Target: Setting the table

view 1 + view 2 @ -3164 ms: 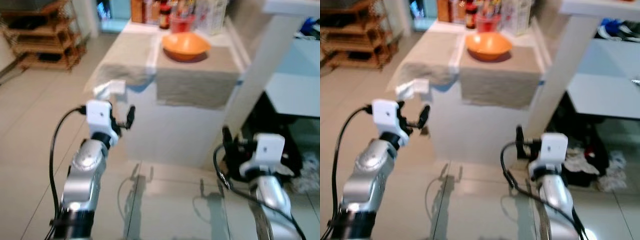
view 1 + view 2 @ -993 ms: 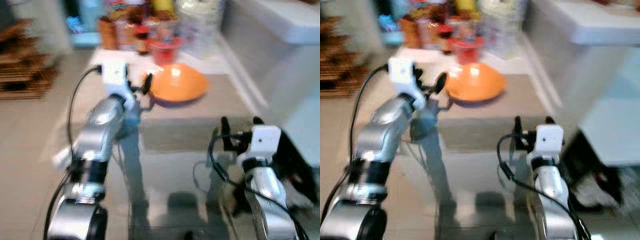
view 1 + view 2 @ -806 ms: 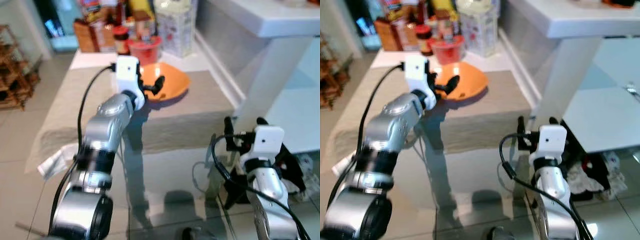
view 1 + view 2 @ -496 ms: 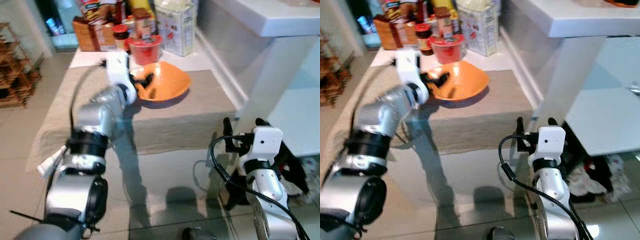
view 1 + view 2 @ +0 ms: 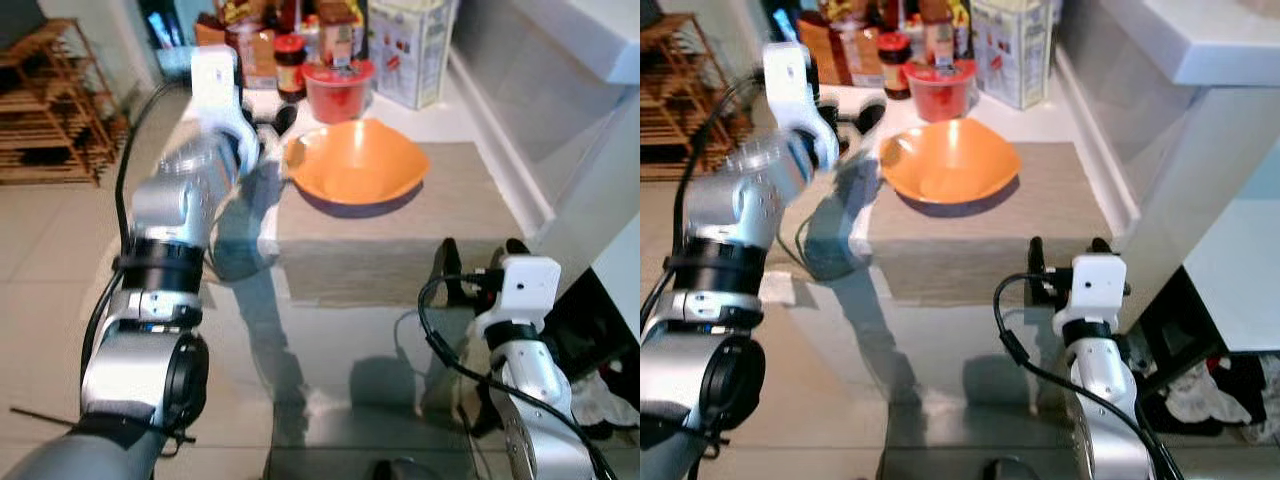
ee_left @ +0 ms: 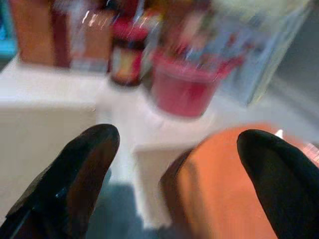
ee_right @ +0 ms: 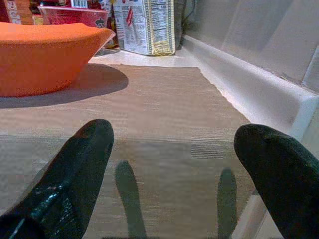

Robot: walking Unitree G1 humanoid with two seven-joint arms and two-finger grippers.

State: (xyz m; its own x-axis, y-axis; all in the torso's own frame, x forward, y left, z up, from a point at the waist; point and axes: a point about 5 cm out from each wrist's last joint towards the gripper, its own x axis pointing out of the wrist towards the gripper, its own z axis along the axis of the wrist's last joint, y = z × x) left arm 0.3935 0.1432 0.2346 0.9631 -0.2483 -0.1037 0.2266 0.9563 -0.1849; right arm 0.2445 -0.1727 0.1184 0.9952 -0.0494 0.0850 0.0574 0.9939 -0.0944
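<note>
- Orange bowl (image 5: pixel 358 160) on the grey placemat (image 5: pixel 400 235), toward 12 o'clock on the surface (image 5: pixel 1055 120); red tub (image 5: pixel 337 88), jars and a carton (image 5: pixel 414 50) crowded just behind it at 12.
- Left gripper (image 5: pixel 272 128) raised at the bowl's 9 o'clock rim, fingers spread wide, nothing held; rim between the fingers in the left wrist view, though blurred.
- Right gripper (image 5: pixel 1064 262) low at the placemat's near edge, about 5 o'clock from the bowl, fingers also apart and empty.
- Probably the reach for the bowl, not yet a grasp.
- Best done by settling one finger inside the rim and one outside before closing.
- Worth keeping the wrist clear of the red tub at 12.
- Lift straight up before carrying, to avoid dragging the placemat.
</note>
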